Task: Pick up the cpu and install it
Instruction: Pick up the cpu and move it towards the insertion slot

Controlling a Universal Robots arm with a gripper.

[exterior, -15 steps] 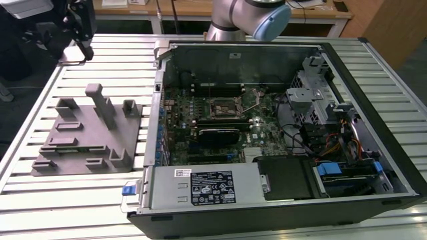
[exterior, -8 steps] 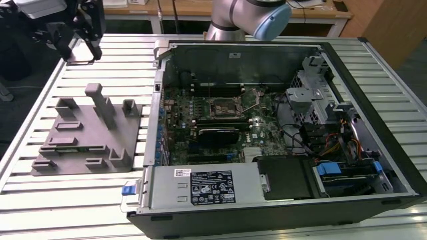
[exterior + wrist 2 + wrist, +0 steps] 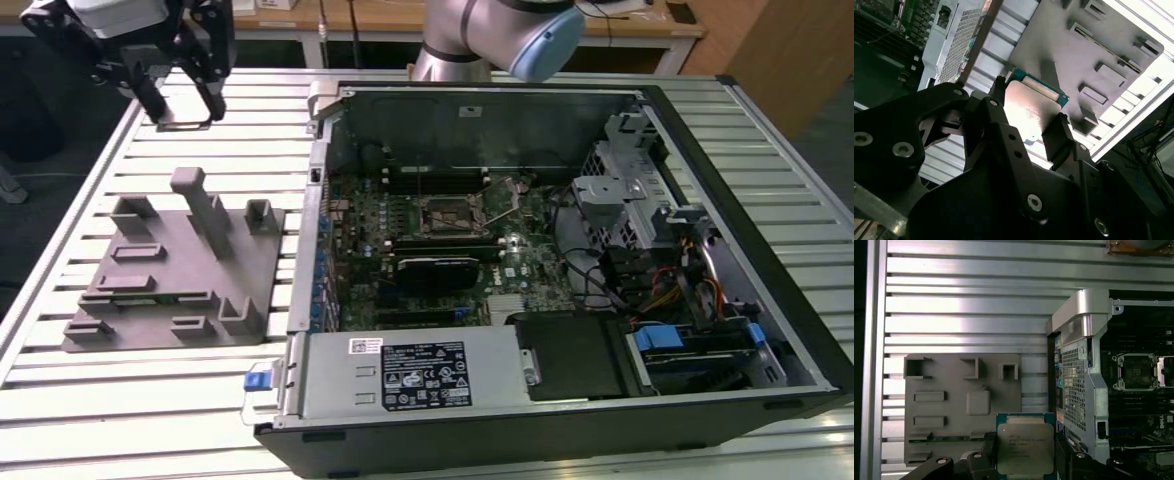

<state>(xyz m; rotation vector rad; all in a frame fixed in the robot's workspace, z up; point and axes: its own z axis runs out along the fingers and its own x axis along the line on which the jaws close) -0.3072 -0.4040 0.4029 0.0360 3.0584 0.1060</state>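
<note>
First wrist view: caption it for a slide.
The gripper holds the cpu aloft, the grey fixture and open computer case below.

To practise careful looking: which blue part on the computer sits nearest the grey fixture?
The blue tab, close by the fixture; the other blue pieces lie far off, on the exterior view's right.

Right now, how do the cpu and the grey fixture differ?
Size: the cpu is far smaller than the fixture. Look: cpu has a shiny silver top and green rim; fixture is matte grey with raised blocks. State: cpu is clamped in the pincer; fixture lies on the table. Both are outside the case.
</note>
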